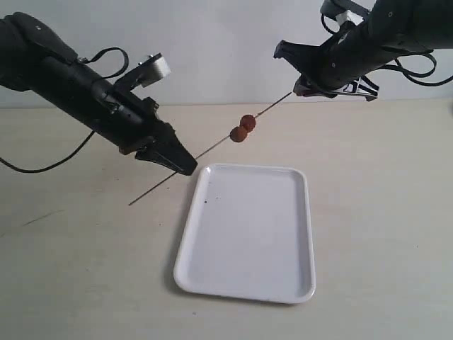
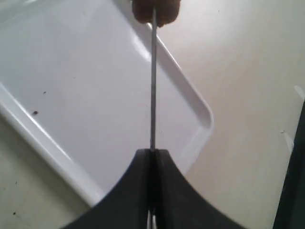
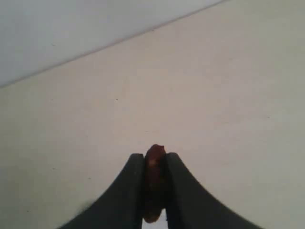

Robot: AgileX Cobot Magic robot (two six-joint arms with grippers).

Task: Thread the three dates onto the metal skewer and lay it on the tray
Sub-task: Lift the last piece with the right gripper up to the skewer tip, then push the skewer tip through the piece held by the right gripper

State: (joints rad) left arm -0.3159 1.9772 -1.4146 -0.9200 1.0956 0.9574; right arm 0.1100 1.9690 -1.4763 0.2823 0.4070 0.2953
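Skewer [image 2: 153, 86] pinched by left fingers [image 2: 136, 193], 2 dates [image 1: 238, 133] threaded, right fingers [image 3: 131, 191] pinching date [image 3: 154, 181]

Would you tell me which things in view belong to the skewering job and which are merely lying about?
Job: metal skewer, two threaded dates, third date in the right claw, left claw, tray.
Lying about: table, arm cable, dark speck on the tray.
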